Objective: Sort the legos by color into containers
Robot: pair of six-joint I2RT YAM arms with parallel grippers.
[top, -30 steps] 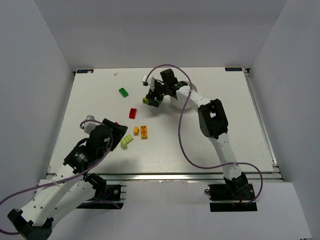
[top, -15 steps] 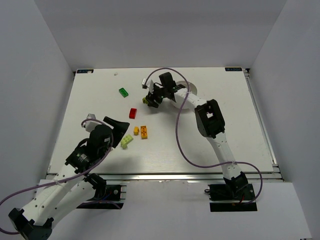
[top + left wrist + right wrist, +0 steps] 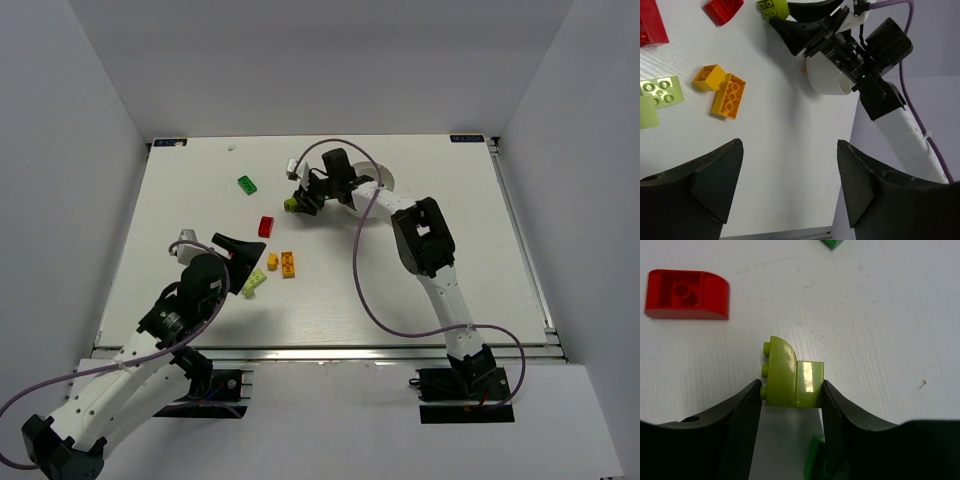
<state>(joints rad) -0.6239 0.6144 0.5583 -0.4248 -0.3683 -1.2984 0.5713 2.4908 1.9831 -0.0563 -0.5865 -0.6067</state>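
My right gripper (image 3: 791, 387) is shut on a lime lego (image 3: 790, 377), its fingers pressed against both sides of the brick where it rests on the table, just left of the white dish (image 3: 351, 208). A dark green lego (image 3: 815, 464) lies under the right finger. Seen from above, this gripper (image 3: 297, 203) reaches across the dish, partly hiding it. My left gripper (image 3: 790, 150) hangs open over legos near the front left. Loose legos lie between the arms: dark green (image 3: 247, 185), red (image 3: 266, 226), two orange-yellow (image 3: 288, 264) (image 3: 272, 261) and lime (image 3: 253, 284).
White walls enclose the table on the left, back and right. A second red piece (image 3: 650, 25) shows at the left edge of the left wrist view. The right arm's purple cable (image 3: 365, 290) loops over the table's right half.
The right gripper's jaws have closed from wide open onto the lime lego. The left gripper has lifted and shifted slightly right, opening a little wider.
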